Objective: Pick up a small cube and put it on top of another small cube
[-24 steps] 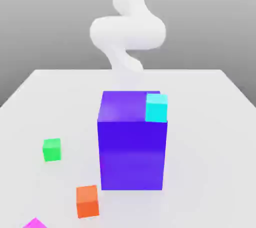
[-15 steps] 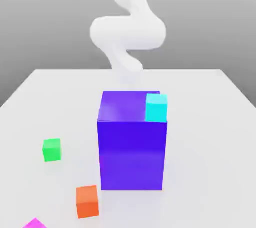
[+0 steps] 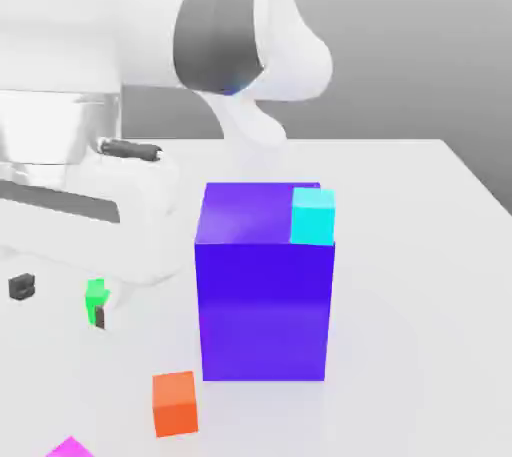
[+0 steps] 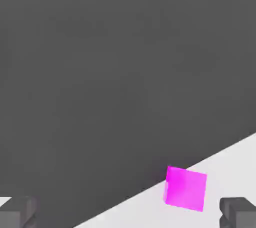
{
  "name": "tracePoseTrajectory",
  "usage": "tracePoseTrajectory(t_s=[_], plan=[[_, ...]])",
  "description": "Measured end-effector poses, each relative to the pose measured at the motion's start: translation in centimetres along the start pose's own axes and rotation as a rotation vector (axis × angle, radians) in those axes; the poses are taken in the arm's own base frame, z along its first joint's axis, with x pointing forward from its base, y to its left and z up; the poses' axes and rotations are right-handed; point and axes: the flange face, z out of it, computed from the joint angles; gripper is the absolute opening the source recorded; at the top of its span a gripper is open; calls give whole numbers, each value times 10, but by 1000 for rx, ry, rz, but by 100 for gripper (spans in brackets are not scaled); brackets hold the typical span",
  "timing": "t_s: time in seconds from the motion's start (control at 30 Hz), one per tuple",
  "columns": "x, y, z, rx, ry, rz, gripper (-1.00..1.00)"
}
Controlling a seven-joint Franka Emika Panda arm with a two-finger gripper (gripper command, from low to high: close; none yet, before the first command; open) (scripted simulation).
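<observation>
End effector (image 3: 60, 302) open and empty, its two fingers well parted, at the exterior view's left; one finger partly covers the small green cube (image 3: 94, 290) in the line of sight, and contact between them cannot be judged. The small magenta cube (image 4: 185, 189), the piece to be picked up, lies on the white bench (image 3: 400, 315) near its edge, seen in the hand view between the two fingers and nearer one of them; in the exterior view it is cut off by the lower border. A small orange cube (image 3: 175, 405) rests on the bench near the large blue box (image 3: 264, 310), on top of which sits a small cyan cube (image 3: 313, 217). The step in hand is judged to be the approach to the magenta cube, the grasp being not yet made. The next move calls for centring the fingers over that cube, turning them to match its faces, then descending before closing. Closing off-centre could nudge it towards the edge. Which cube will serve as the base cannot be told.
</observation>
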Motion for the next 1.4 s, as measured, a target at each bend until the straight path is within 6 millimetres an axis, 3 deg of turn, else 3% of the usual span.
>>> tracePoseTrajectory(t_s=[0.2,0.37,0.4,0.6,0.67,0.77,0.8,0.97,1.2,1.4], plan=[[20,34,107,-126,-60,110,0],[20,54,186,-158,-76,139,0],[19,55,195,-159,-76,139,-100],[19,56,199,-158,-76,140,-100],[20,53,184,-159,-76,140,-100],[24,49,143,-159,-76,146,-100],[27,57,133,-160,-73,187,-100],[40,120,98,-169,-50,484,-100],[39,221,61,-180,-11,939,-100],[11,294,41,-186,23,1303,-100]])
